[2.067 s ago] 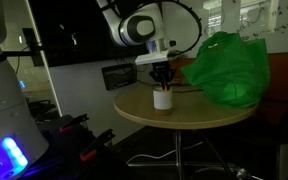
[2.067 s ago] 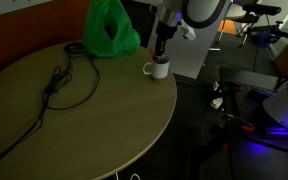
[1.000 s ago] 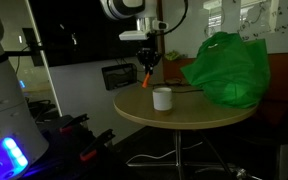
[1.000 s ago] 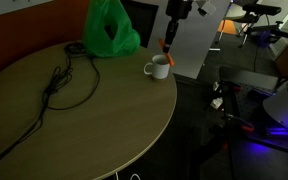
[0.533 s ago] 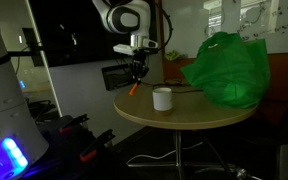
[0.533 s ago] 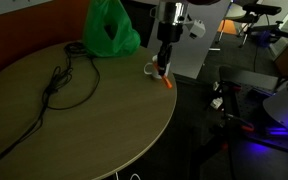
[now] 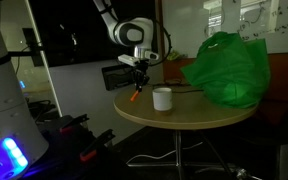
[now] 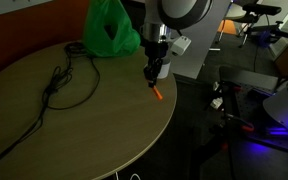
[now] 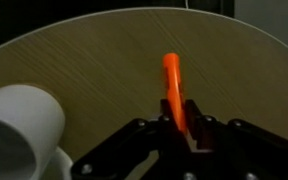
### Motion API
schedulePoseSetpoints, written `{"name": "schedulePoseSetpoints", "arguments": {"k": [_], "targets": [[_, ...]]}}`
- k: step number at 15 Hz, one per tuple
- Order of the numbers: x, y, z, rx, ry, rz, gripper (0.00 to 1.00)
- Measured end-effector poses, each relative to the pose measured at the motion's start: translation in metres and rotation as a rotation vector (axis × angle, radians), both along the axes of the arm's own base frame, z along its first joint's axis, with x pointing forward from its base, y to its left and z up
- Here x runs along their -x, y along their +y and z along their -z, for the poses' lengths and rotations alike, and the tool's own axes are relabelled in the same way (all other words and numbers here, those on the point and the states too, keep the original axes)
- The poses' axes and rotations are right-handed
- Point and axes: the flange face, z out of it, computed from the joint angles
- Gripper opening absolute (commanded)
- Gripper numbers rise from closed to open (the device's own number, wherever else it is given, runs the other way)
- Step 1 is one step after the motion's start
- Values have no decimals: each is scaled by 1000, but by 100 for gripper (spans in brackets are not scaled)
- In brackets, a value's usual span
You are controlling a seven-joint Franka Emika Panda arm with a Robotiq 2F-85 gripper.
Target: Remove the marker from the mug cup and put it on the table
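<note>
An orange marker [image 9: 172, 88] is held in my gripper [image 9: 182, 118], whose jaws are starting to open around its near end. In both exterior views the marker [image 7: 134, 95] [image 8: 157, 93] hangs tilted with its tip at or just above the round wooden table [image 8: 74, 120]. The white mug [image 7: 163, 98] stands on the table beside the gripper; in an exterior view the gripper [image 8: 153, 72] partly hides it. In the wrist view the mug [image 9: 19, 130] sits at the lower left, empty of the marker.
A green plastic bag [image 7: 226, 68] [image 8: 111, 30] lies at the table's far side. A black cable [image 8: 62, 82] snakes across the table top. The table edge [image 8: 169, 110] is close to the marker.
The gripper lifted the marker out of the mug, carried it sideways away from the mug, and has lowered it towards the table top near the edge.
</note>
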Motion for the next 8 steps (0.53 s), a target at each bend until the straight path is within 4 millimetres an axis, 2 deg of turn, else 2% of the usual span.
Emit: {"name": "schedulePoseSetpoints", "arguments": {"k": [3, 6, 8], "targets": [[-11, 6, -4, 0, -65, 12, 74], [-21, 13, -22, 15, -174, 1, 98], [-24, 16, -40, 25, -242, -9, 100]]}}
